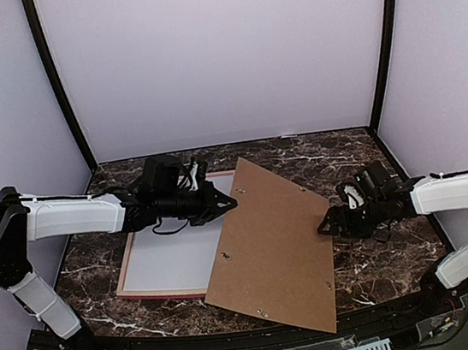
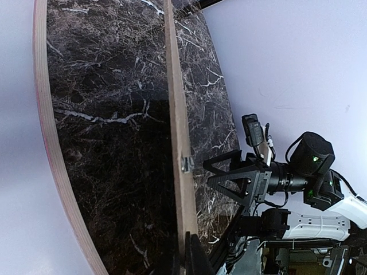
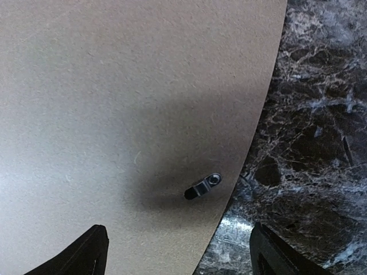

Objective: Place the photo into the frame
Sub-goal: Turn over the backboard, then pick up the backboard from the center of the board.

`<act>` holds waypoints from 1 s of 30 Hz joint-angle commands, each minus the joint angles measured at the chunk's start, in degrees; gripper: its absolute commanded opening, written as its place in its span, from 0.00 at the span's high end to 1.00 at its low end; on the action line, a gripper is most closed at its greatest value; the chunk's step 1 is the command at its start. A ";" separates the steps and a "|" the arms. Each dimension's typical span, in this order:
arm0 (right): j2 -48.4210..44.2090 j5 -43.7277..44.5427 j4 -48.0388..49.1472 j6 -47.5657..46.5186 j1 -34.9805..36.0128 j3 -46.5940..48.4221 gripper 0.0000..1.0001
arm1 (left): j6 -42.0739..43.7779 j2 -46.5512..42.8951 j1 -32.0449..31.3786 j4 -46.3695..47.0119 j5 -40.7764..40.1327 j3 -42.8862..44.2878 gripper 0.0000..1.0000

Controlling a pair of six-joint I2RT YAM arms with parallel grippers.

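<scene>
Left gripper [image 1: 230, 200] pinches the brown backing panel [image 1: 274, 247] over the frame [image 1: 159, 296].

The board [image 1: 269, 244] is plain brown with small dark clips [image 3: 203, 186]; the table [image 1: 361, 154] is black marble veined white. At the board's nine o'clock the frame [image 1: 163, 295] is pink around a plain white sheet [image 1: 176, 260].

Thin pink frame [image 1: 164, 295] lies flat on the table [image 1: 371, 165], just left of and below the jaws of the left gripper [image 1: 231, 201], its right end hidden under a brown board [image 1: 268, 239]. A plain white sheet [image 1: 176, 260] fills it, no picture showing; whether this is the photo's back cannot be told.
</scene>
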 commanded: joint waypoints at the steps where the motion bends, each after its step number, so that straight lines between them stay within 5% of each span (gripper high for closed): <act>1: 2.21 0.52 4.28 0.53 -0.29 -1.99 0.13 | 2.85 -0.11 -0.21 1.16 -0.78 -0.81 0.95; 19: 8.11 -9.84 17.76 4.37 -0.34 -5.58 0.13 | 1.00 1.59 -0.21 2.79 2.59 -1.47 0.76; 30: 8.10 -11.53 18.51 3.95 -0.34 -4.92 0.14 | -0.60 2.07 -0.20 5.90 5.97 -2.61 0.86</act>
